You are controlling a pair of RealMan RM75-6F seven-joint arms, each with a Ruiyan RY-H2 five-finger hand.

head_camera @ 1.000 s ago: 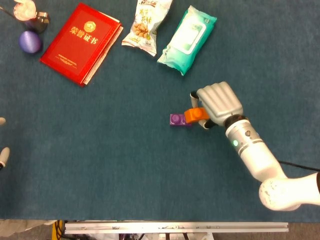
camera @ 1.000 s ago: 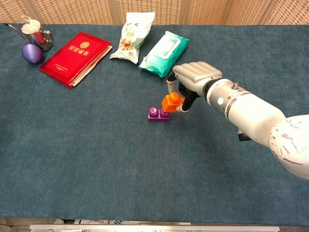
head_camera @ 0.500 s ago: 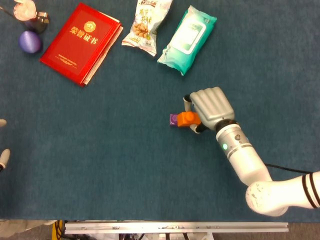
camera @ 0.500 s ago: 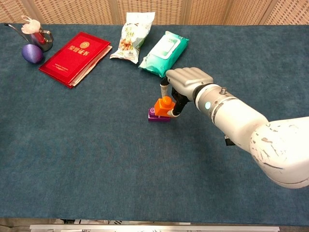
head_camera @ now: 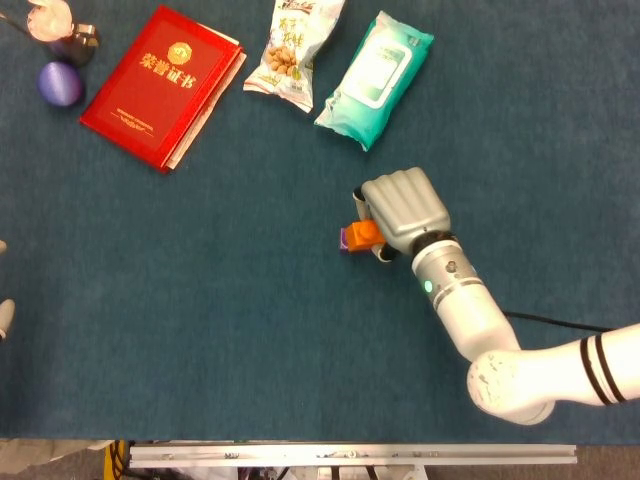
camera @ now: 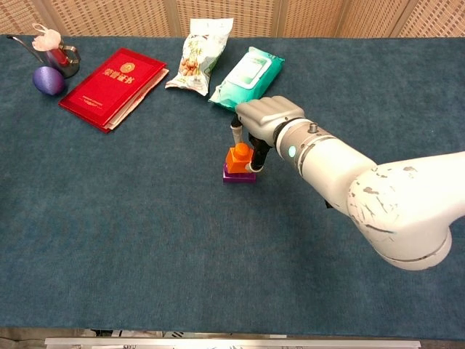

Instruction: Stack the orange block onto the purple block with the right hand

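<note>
1. My right hand point(camera: 260, 116) is closed on the orange block point(camera: 238, 158). The fingers point(camera: 259, 155) come down at its sides, and the back of the hand faces up.
2. The orange block sits right on top of the purple block point(camera: 238, 175) in the chest view. From above, only a small bit of purple point(head_camera: 345, 240) shows at the 9 o'clock side of the orange point(head_camera: 364, 233).
3. I cannot tell if the orange block is pushed all the way down or just resting there.
4. I think this block is small, light and hard, like a toy brick. It should not bend or break.
5. Its sides look smooth, so it may slip. The best place to hold it is on two flat sides, down low, with the knob on top left free.
6. The purple block is light too, I guess, so a hard push could slide it on the blue table cloth point(camera: 145, 240).
7. My right arm point(camera: 363, 189) comes in from 4 o'clock, low over the table, and the hand bends down over the blocks.
8. My left hand point(head_camera: 5, 318) just peeks in at 9 o'clock, at the edge of the head view. I cannot tell if it is open or closed.
</note>
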